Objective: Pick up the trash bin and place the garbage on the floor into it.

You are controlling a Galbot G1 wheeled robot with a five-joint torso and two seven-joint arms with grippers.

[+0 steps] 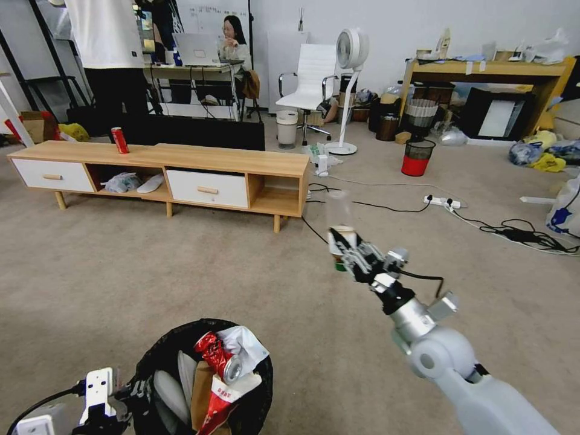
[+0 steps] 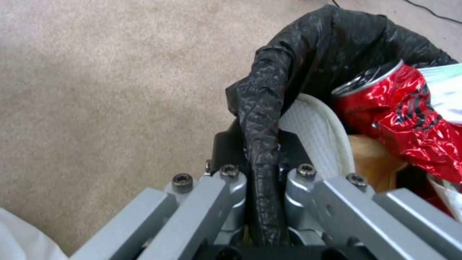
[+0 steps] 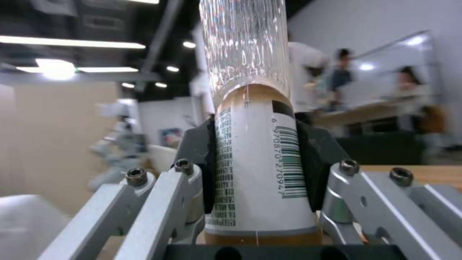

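The trash bin [image 1: 254,399], black mesh with a black liner, hangs low in front of me. My left gripper [image 1: 124,393] is shut on its rim; in the left wrist view the liner-covered rim [image 2: 262,119] is pinched between the left gripper's [image 2: 262,169] fingers. Inside the bin lie a crushed red can [image 1: 214,353] [image 2: 409,122], a red-white snack packet [image 1: 220,402], a pale wrapper [image 1: 244,341] and a brown paper bag [image 1: 201,386]. My right gripper [image 1: 345,249] [image 3: 255,162] is shut on a clear bottle [image 1: 339,214] [image 3: 255,173], held above the carpet to the bin's right and farther out.
A long wooden cabinet [image 1: 241,162] stands ahead on the left with an upright red can [image 1: 119,140] on top. Black cables and a power strip [image 1: 443,202] cross the carpet at right. A red-bottomed mesh bin [image 1: 417,158], a small white bin [image 1: 286,128] and a fan [image 1: 347,96] stand farther back.
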